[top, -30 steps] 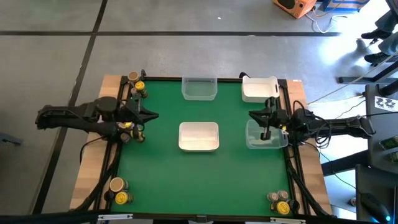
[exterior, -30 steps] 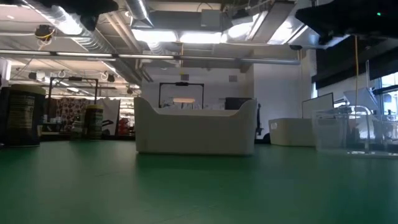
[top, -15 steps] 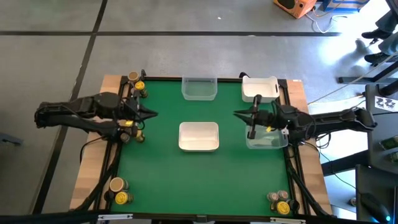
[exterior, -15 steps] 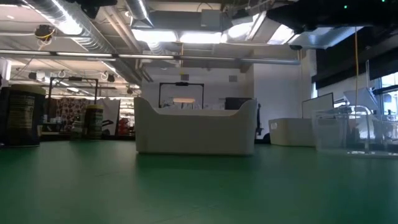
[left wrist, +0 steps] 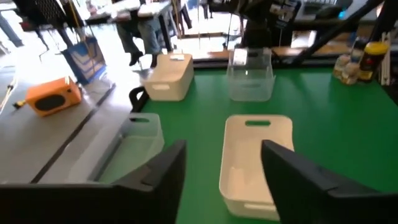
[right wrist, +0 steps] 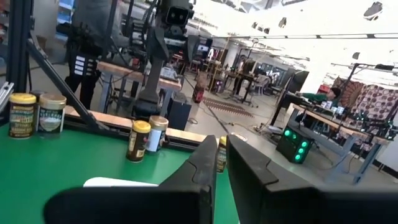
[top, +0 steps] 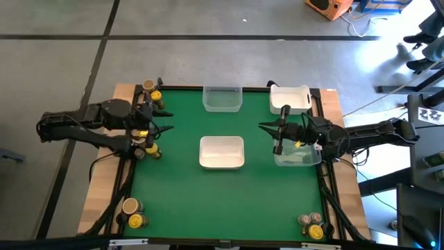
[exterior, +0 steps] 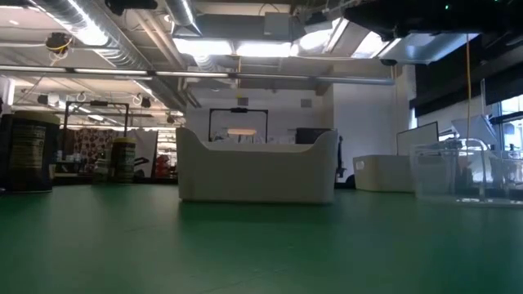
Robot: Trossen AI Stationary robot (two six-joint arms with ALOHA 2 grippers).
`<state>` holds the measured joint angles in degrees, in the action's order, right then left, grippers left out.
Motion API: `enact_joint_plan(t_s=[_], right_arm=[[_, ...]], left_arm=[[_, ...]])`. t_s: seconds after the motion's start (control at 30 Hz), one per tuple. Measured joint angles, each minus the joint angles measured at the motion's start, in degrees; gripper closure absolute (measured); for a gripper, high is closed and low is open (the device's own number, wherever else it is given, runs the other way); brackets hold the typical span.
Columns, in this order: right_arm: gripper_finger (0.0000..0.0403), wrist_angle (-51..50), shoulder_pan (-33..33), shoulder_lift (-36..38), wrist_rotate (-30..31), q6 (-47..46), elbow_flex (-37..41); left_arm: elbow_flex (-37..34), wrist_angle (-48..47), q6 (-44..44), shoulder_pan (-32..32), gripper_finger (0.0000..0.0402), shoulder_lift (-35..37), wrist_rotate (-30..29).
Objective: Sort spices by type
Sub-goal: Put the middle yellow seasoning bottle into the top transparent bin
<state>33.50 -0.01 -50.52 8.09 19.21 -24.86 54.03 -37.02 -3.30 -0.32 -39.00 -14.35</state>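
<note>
Spanning a green table (top: 180,201), two dark arms reach in from opposite sides. A white tub (top: 222,152) sits mid-table. The left gripper (top: 165,125) hovers at the left edge, fingers wide apart and empty, just beside spice jars (top: 146,148). The right gripper (top: 270,129) (fingers nearly closed, holding nothing) hangs beside a clear tub (top: 297,154). More jars (top: 132,214) cluster at the corners.

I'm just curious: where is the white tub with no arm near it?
In the high view, the white tub sits mid-table, between the left claw and right claw.
</note>
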Motion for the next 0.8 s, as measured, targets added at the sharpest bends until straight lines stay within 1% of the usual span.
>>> enact_joint_plan(t_s=[0.13, 0.23, 0.33, 0.5, 0.63, 0.8], right_arm=[[0.0364, 0.0, 0.0, 0.0, 0.1, 0.8, 0.0], [0.0364, -0.1, 0.0, 0.0, 0.1, 1.3, 0.0], [0.0364, -0.4, 0.0, 0.0, 0.1, 2.4, 0.0], [0.0364, -0.6, 0.0, 0.0, 0.1, 3.9, 0.0], [0.0364, -0.5, 0.0, 0.0, 0.5, 5.5, 0.0], [0.0364, -0.5, 0.0, 0.0, 2.6, 6.0, 0.0]], left_arm=[[4.9, -7.7, 3.0, 0.0, 0.0159, -3.4, -0.1], [5.6, -13.1, 5.0, -0.5, 0.0148, -4.9, -0.1], [5.5, -18.1, 5.9, -0.8, 0.0148, -5.7, 0.0], [5.5, -27.2, 16.1, -0.8, 0.0154, -6.7, 0.7], [5.5, -34.2, 21.0, -0.9, 0.0155, -7.9, 2.1], [5.5, -40.3, 22.4, -0.9, 0.0158, -11.2, 2.2]])
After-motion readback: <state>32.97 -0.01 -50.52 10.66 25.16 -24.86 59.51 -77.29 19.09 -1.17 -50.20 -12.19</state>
